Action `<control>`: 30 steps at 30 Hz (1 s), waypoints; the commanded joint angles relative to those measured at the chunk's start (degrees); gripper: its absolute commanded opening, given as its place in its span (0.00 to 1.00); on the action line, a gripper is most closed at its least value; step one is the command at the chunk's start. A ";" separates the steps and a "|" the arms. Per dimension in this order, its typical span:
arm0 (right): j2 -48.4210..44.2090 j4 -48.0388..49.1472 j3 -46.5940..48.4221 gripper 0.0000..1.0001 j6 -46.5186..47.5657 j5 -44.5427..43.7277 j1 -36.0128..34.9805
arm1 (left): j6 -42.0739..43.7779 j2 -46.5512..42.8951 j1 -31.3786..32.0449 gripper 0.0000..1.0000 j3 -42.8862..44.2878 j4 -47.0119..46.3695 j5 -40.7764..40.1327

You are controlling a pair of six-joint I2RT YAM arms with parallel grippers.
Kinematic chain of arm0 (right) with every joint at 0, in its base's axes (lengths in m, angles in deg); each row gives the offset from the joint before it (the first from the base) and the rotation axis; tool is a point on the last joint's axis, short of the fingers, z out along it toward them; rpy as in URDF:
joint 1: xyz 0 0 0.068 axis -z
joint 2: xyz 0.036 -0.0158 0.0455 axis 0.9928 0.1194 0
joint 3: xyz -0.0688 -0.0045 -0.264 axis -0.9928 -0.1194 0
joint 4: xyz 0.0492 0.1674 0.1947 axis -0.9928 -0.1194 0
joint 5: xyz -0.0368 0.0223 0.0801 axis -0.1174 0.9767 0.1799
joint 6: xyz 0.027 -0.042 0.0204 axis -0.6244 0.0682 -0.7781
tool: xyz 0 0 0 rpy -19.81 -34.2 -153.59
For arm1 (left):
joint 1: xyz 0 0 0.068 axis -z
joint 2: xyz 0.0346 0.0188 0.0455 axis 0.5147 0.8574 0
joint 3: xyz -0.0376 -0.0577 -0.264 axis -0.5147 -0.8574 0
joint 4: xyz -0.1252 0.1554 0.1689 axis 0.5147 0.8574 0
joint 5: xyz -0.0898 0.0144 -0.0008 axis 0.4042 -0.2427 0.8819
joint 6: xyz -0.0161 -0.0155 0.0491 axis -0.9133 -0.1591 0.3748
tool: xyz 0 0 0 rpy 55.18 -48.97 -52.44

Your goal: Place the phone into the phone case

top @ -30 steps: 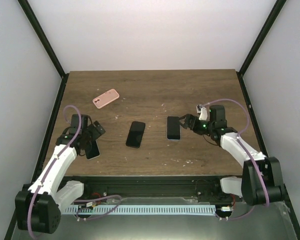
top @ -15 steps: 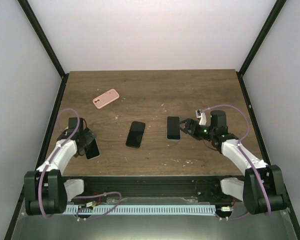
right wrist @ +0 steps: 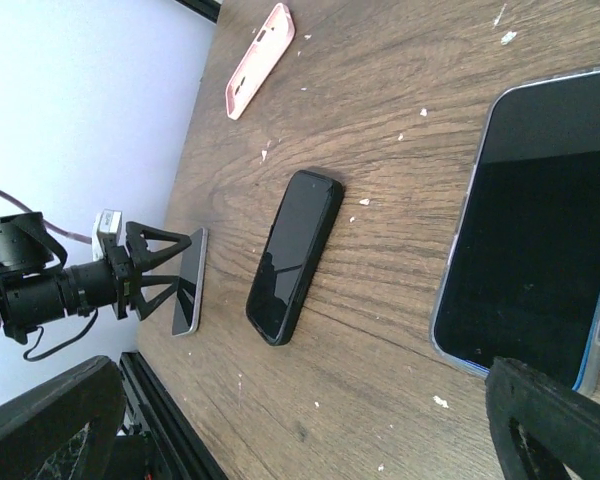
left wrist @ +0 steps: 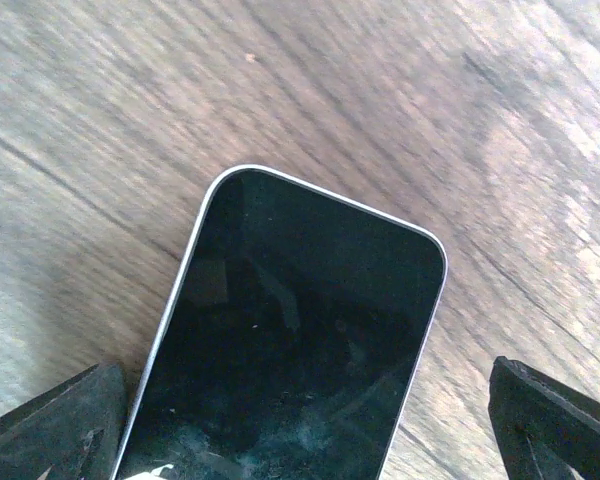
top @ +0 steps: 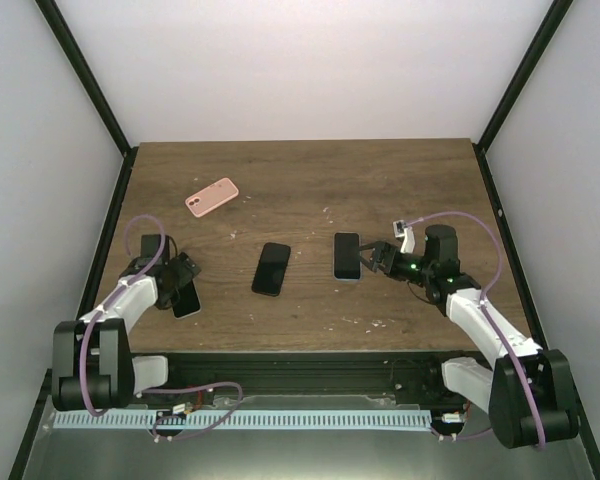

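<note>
A silver-edged phone with a black screen lies flat at the table's left edge, also in the top view. My left gripper is open and low over it, one finger on each side; it also shows in the top view. A pink phone case lies at the back left. A black phone lies mid-table. A phone with a bluish clear rim lies right of it. My right gripper is open and empty, just right of that phone.
The right wrist view shows the black phone, the pink case and my left gripper over the silver phone. White crumbs dot the wooden table. Black frame posts stand at the table's sides.
My left arm has folded down and back, bringing its gripper low over the silver-edged phone. My right gripper has shifted slightly nearer, still beside the rimmed phone.
</note>
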 commanded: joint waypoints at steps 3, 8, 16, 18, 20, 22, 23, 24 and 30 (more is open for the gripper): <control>-0.79 0.15 1.62 1.00 0.14 1.57 -0.25 | -1.66 1.29 3.72 0.99 -2.25 -1.67 9.14; -1.40 -0.19 2.02 0.99 -0.32 1.42 -0.43 | -5.56 0.72 8.49 0.98 -2.65 -3.19 11.36; -1.94 0.06 1.61 0.97 -1.33 0.85 -1.40 | -5.56 1.77 12.10 0.94 -2.40 -9.70 13.15; -2.27 0.13 1.50 0.97 -1.65 0.73 -1.74 | -4.64 2.33 12.12 0.94 -2.11 -11.06 12.25; -2.40 0.21 1.49 0.97 -1.84 0.69 -2.03 | -4.08 2.96 12.19 0.94 -1.99 -13.30 13.03; -2.57 0.22 1.57 0.97 -1.88 0.61 -2.28 | -4.26 3.65 12.51 0.93 -1.98 -15.51 14.33; -2.61 0.23 1.67 0.97 -1.93 0.56 -2.44 | -4.46 4.03 12.88 0.92 -1.78 -16.26 14.93; -2.59 0.25 1.67 0.97 -1.97 0.41 -2.57 | -4.66 4.52 13.30 0.92 -1.57 -16.90 15.53; -2.34 0.60 1.65 0.96 -2.14 0.01 -3.17 | -7.27 6.16 17.03 0.91 0.31 -17.21 18.16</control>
